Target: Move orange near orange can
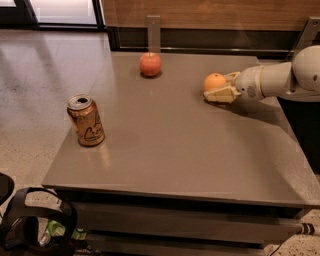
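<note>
The orange (pixel 215 80) sits on the grey table (pixel 175 145) at the right, towards the back. My gripper (pixel 219 86) reaches in from the right edge on a white arm, low over the table. Its pale fingers (pixel 220 94) lie on either side of the orange and hold it. The orange can (pixel 86 120) stands upright near the table's left edge, far from the orange. It is copper-orange with a silver top and dark cursive lettering.
A redder apple (pixel 150 64) sits at the back centre of the table. A wooden wall (pixel 210 15) with a dark base runs behind it. Black gear (pixel 35 225) lies on the floor at the front left corner.
</note>
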Tool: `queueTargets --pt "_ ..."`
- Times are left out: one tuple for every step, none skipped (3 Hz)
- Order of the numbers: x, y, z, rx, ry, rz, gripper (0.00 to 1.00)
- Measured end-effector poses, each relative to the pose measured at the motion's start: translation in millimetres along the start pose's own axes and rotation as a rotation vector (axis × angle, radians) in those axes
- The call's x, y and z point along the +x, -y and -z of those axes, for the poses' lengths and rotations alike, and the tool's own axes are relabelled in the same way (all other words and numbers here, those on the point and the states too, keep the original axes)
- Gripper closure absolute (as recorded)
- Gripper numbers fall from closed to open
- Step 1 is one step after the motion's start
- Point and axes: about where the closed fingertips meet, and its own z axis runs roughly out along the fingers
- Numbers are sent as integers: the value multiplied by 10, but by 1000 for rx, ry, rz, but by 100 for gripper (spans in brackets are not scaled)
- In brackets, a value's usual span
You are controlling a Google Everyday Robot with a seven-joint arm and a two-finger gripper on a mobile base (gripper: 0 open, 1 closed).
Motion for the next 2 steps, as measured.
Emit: queueTargets --pt "-204 -307 111 -26 2 54 100" --pt "-357 -723 137 -71 29 93 100"
